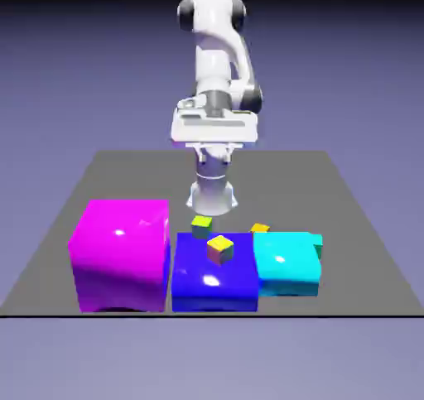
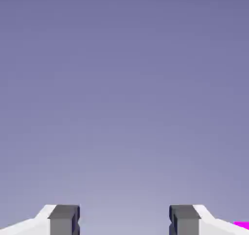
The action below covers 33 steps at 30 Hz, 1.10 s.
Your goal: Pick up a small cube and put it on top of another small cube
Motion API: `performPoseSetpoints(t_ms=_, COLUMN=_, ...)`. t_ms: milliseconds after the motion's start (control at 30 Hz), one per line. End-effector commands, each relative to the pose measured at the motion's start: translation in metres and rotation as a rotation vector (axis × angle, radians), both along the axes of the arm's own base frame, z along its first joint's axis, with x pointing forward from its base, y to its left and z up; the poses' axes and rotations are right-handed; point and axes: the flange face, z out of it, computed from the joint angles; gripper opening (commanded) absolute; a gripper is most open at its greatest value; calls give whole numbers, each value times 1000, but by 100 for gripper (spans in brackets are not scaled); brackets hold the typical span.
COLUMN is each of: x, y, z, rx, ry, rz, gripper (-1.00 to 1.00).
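Note:
The small teal-green cube [image 1: 315,242] peeks out at the far right corner of the large cyan block [image 1: 286,263]. The other small cube [image 1: 201,225], yellow-green on top, sits on the table just behind the blue block [image 1: 214,277]. My gripper [image 1: 214,148] hangs high above the table, well behind and above both cubes. In the hand view the gripper [image 2: 124,220] is open: its grey fingertips [image 2: 63,219] stand wide apart with only the violet backdrop between them. Neither cube shows in that view.
A big magenta block [image 1: 120,253] stands at the exterior view's left, and a sliver of it [image 2: 241,225] shows in the hand view. A yellow-topped multicoloured tiny cube [image 1: 220,249] rests on the blue block. An orange-topped tiny cube [image 1: 261,228] sits behind the cyan block.

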Motion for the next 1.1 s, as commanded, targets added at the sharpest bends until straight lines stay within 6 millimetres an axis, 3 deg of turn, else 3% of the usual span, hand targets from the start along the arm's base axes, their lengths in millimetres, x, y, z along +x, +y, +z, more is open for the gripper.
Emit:
performPoseSetpoints(t_ms=0, x=5, y=15, z=-9, rx=-16, ry=44, rz=48, gripper=0)
performPoseSetpoints(t_ms=167, x=20, y=93, z=-57, rx=-118, ry=256, rz=289, gripper=0)
performPoseSetpoints(t_ms=367, x=9, y=187, z=-120, rx=-284, ry=491, rz=576, gripper=0)
performPoseSetpoints(t_ms=533, x=-24, y=258, z=-176, rx=-458, ry=671, rz=806, gripper=0)
performPoseSetpoints(t_ms=733, x=-84, y=327, z=-245, rx=-712, ry=866, rz=1059, gripper=0)
performPoseSetpoints(t_ms=767, x=-96, y=336, z=-257, rx=-760, ry=897, rz=1098, gripper=0)
performPoseSetpoints(t_ms=833, x=-101, y=340, z=-261, rx=-779, ry=908, rz=1113, gripper=0)
performPoseSetpoints(t_ms=967, x=-105, y=322, z=-327, rx=-779, ry=908, rz=1113, gripper=0)
performPoseSetpoints(t_ms=1000, x=-105, y=321, z=-327, rx=-779, ry=908, rz=1113, gripper=-100)
performPoseSetpoints(t_ms=1033, x=-105, y=321, z=-327, rx=-779, ry=908, rz=1113, gripper=-100)
performPoseSetpoints(t_ms=1067, x=-103, y=327, z=-311, rx=-779, ry=908, rz=1113, gripper=-100)
